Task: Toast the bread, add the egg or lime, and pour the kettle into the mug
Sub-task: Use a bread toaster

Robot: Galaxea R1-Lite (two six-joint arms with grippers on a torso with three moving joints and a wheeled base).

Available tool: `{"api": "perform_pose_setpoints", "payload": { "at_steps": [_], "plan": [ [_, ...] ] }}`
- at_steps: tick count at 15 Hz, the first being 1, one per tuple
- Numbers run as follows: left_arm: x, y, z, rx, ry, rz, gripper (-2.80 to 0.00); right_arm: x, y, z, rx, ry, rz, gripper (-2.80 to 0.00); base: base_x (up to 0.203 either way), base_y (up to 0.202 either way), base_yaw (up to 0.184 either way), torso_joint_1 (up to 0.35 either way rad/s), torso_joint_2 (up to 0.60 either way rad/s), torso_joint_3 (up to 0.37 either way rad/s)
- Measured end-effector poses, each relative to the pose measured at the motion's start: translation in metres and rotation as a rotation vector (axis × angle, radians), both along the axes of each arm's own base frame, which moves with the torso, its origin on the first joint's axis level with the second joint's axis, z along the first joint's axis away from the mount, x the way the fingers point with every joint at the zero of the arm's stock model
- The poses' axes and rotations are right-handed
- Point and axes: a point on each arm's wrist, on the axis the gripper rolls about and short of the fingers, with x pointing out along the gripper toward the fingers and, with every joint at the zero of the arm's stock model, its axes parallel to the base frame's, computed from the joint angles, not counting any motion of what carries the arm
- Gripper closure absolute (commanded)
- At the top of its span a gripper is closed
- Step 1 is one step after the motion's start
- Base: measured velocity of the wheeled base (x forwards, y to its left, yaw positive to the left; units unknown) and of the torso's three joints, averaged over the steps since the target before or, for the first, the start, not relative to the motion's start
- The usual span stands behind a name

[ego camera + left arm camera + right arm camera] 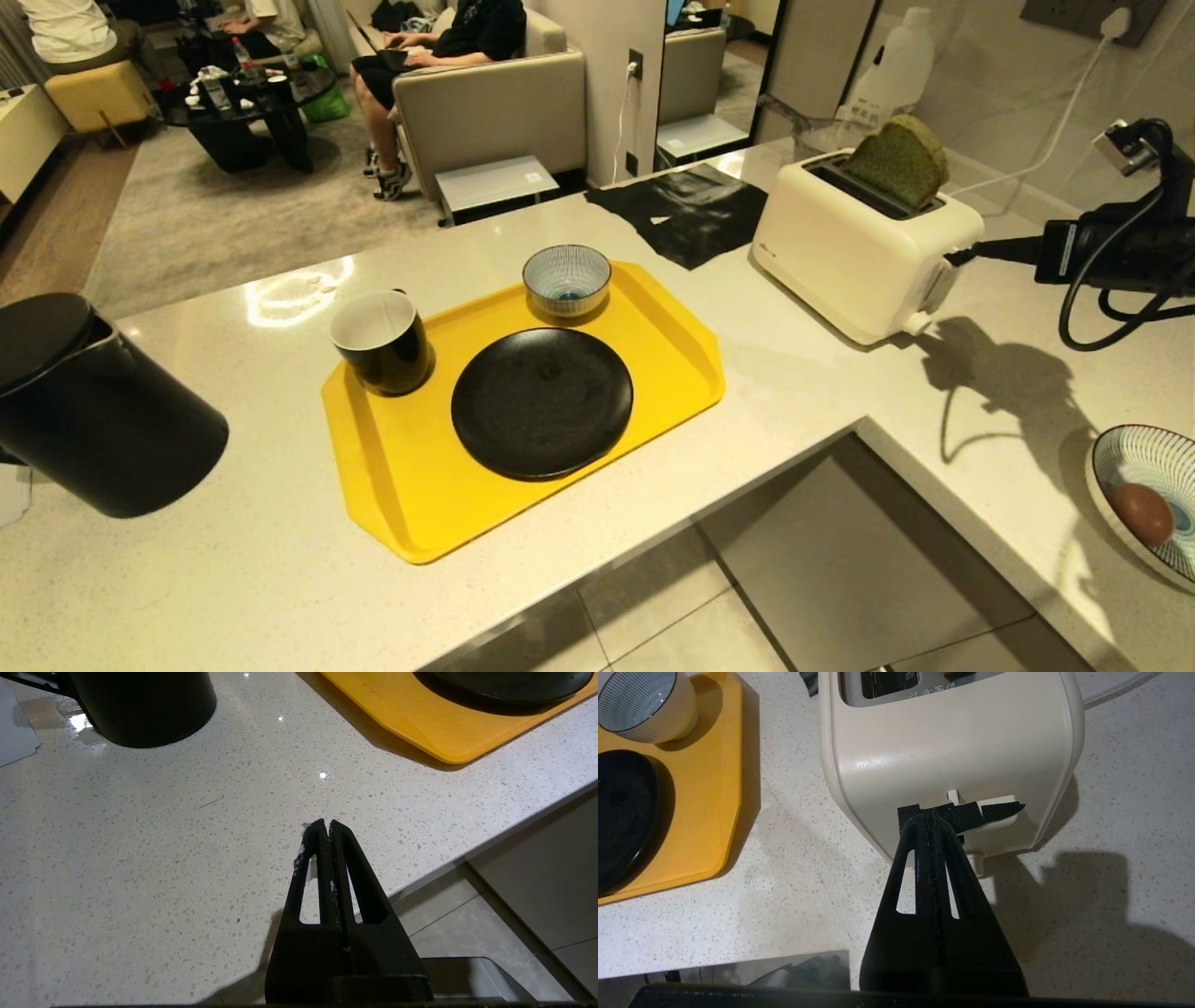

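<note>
Nearest to you, your left gripper is hanging parked over bare desk at the near edge, jaws clenched on nothing; it is sitting out because this step looks like a one-arm job.

The kettle is standing at the near left of the desk, off the yellow tray, probably waiting for the pouring step. Its handle is cut off at the picture's left edge, so you are not seeing how it could be gripped. At the near right, the egg is lying in a striped dish that is itself cut by the picture's edge. No lime is showing anywhere.

In the middle, the tray is carrying the mug at its left, an empty black plate at its centre, and a small striped bowl at its far side; I judge the plate is being kept free for the toast.

Further right, your right gripper is pressing its clenched, empty jaws onto the toaster lever, which is wrapped in black tape. Closed jaws make a firm tip for pushing down. Whether the lever is latching yet is hard to tell.

The bread is standing tall in the far slot of the toaster, so I judge it is not yet lowered. Its lower part is hidden inside the slot.

Beyond the desk, people are sitting around a low table.
</note>
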Motion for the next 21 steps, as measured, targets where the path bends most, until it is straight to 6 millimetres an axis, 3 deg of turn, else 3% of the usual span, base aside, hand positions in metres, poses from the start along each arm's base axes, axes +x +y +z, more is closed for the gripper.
{"api": "perform_pose_setpoints", "payload": {
  "at_steps": [21],
  "plan": [
    [0.000, 0.000, 0.000, 0.000, 0.000, 0.000, 0.00, 0.021, 0.001, -0.012, 0.007, 0.023, 0.015, 0.00, 0.000, 0.000, 0.000, 0.000, 0.00, 0.000]
  ]
}}
